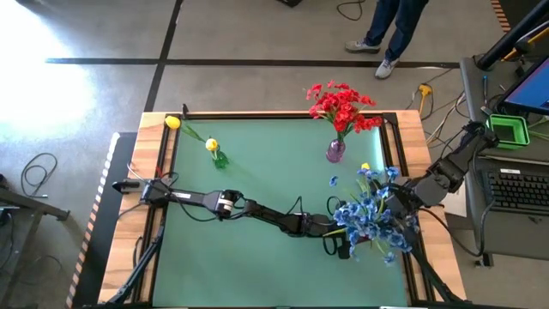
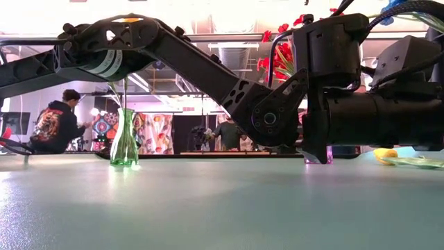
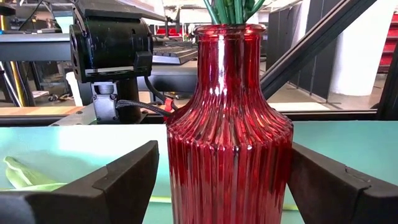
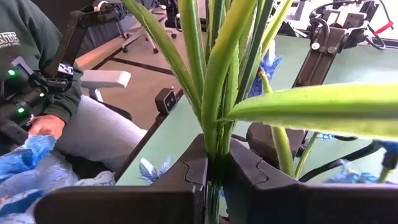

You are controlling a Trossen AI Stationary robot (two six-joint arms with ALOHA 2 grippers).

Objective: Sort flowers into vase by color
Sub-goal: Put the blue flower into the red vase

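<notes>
Two grippers at work, three vases on the green table (image 1: 257, 180).

High view: left gripper (image 1: 341, 243) reaches across to the near right, next to the blue flowers (image 1: 377, 215). Right gripper (image 1: 396, 204) sits in that same bunch. Red flowers (image 1: 341, 107) already stand in a purple vase (image 1: 335, 151) at far centre-right. One yellow flower (image 1: 211, 145) is in the green vase (image 1: 220, 159) far left; another yellow flower (image 1: 173, 123) leans out of it over the far left table edge.

Low view: green vase (image 2: 125, 139) upright at left, my arms fill the rest.

Left wrist view: my fingers (image 3: 127, 177) stand apart either side of a ribbed red vase (image 3: 229, 130) with green stems in its neck. Whether they're touching the glass, can't tell.

Right wrist view: my fingers (image 4: 245, 165) are clamped on green stems (image 4: 217, 81) of the blue bunch.

Judgement: blue step in hand. Next I'd steady the vase and seat the stems fully.
</notes>
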